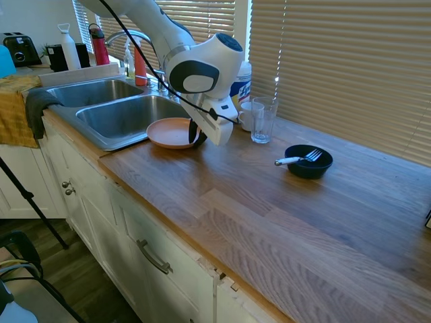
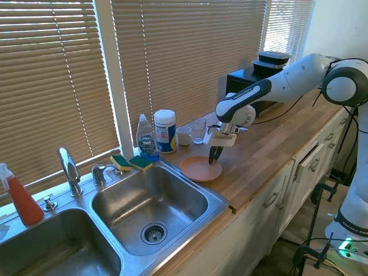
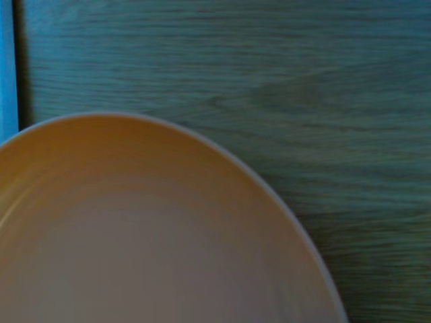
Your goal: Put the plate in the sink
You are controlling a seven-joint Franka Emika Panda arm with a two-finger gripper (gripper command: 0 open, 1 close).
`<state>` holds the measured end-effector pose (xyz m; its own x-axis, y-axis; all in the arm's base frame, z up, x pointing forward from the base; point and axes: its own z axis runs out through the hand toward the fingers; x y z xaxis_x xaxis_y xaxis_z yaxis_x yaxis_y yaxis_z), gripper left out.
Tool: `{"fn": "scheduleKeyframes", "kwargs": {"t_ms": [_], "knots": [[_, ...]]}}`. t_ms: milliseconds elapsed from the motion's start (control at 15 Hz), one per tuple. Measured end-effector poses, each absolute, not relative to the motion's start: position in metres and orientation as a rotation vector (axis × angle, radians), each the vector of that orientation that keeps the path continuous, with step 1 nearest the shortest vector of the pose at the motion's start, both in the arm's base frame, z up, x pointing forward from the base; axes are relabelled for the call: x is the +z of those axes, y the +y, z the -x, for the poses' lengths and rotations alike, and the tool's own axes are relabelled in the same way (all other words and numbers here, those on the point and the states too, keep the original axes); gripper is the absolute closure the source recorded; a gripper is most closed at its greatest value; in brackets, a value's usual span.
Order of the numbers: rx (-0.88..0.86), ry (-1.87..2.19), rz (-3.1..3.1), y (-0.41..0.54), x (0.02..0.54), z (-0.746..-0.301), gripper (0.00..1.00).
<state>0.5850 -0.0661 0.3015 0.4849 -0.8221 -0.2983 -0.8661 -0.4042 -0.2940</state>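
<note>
Plate's on the counter right next to the sink, gripper down at its rim

We've got the wooden counter (image 1: 283, 222) filling the lower right of the first exterior view, the sink (image 2: 129, 227) at lower left of the second, and the plate (image 2: 197, 169) touching the sink's rim. The gripper (image 2: 214, 158) sits on the plate's right edge; we can't tell if it's clamped. Black bowl (image 1: 308, 161) with fork sits right of centre.

White rounded arm (image 1: 202, 64) with dark joint bands, black cable.
</note>
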Motion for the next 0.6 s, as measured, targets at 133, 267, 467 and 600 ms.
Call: {"fn": "scheduleKeyframes", "kwargs": {"t_ms": [133,267,467,600], "knots": [[0.143,1.39,2.326,-0.073,0.3,-0.584,1.0],[0.139,1.372,2.327,-0.074,0.301,-0.584,1.0],[0.118,1.329,2.338,-0.073,0.312,-0.584,1.0],[0.1,1.261,2.347,-0.066,0.331,-0.581,1.0]]}}
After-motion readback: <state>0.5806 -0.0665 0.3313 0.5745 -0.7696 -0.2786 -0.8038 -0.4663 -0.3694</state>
